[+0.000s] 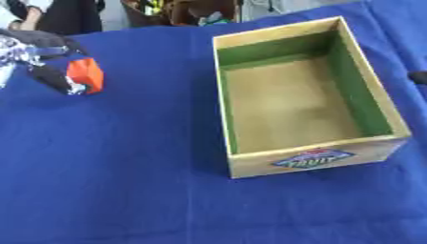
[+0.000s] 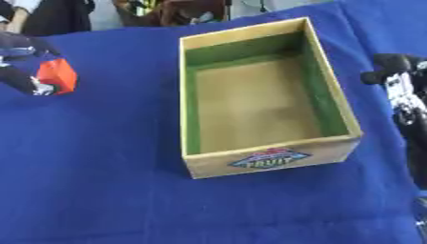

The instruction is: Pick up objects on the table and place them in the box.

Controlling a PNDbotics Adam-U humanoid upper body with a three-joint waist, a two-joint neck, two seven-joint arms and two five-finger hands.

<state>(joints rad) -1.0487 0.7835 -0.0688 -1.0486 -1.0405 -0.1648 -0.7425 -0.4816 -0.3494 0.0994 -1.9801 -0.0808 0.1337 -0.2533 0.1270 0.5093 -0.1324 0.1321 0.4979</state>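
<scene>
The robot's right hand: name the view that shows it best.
The right eye view. There the right hand shows along the picture's right edge beside the box, though its fingers are unclear. The left eye view catches only a dark tip at its right edge.

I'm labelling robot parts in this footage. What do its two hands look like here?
The left hand, at the left edge, is black with silvery metallic parts and pale fingertips. The right hand, at the right edge of the right eye view, is black with rounded finger ends and silver-grey segments. No markings can be made out.
</scene>
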